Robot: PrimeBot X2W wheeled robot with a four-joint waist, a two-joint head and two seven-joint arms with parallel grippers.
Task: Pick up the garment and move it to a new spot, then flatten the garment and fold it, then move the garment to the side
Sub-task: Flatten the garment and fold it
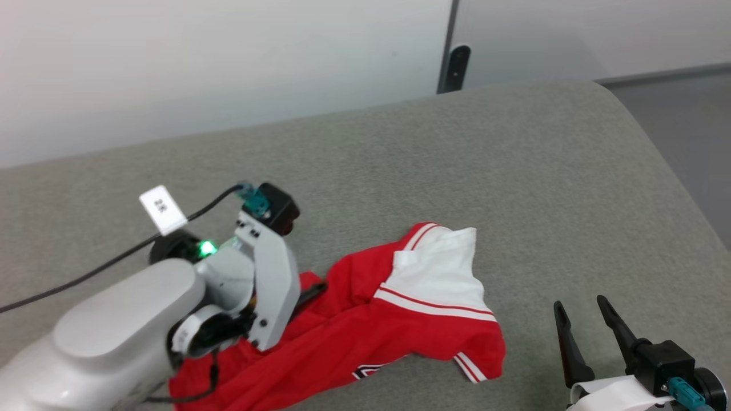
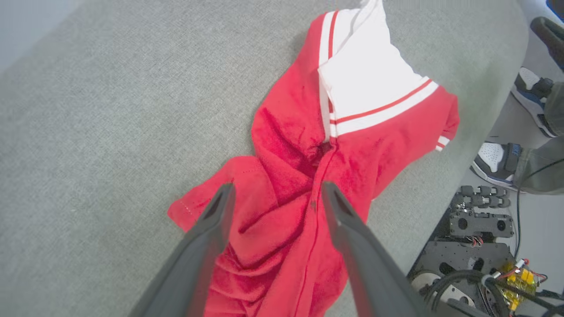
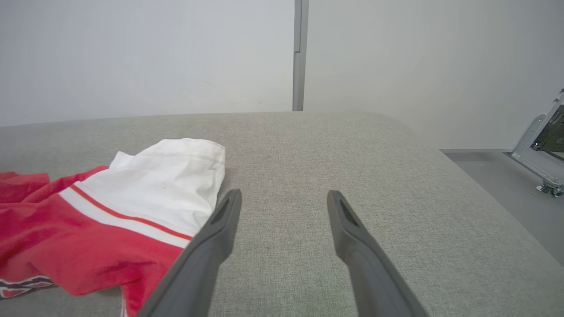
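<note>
Head view: the garment (image 1: 400, 308) lies crumpled on the grey surface (image 1: 514, 171), near centre, with the left arm (image 1: 114, 319) over its left end; the right claw (image 1: 579, 305) is spread, near right, clear of it. Left wrist: the left claw (image 2: 275, 193) is spread over red folds. Right wrist: the claw is wide over bare surface, garment to its left

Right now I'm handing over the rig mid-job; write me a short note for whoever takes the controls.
Left gripper: open, fingers well above a bunched red fold of the garment; no grip taken.
Right gripper: open, holding nothing, over the bare grey padded surface beside the garment.
Garment: crumpled near the surface's front edge, white panel at its right end.
Done: nothing flattened or folded.
Left: grasp, move, flatten, fold, set aside.
</note>
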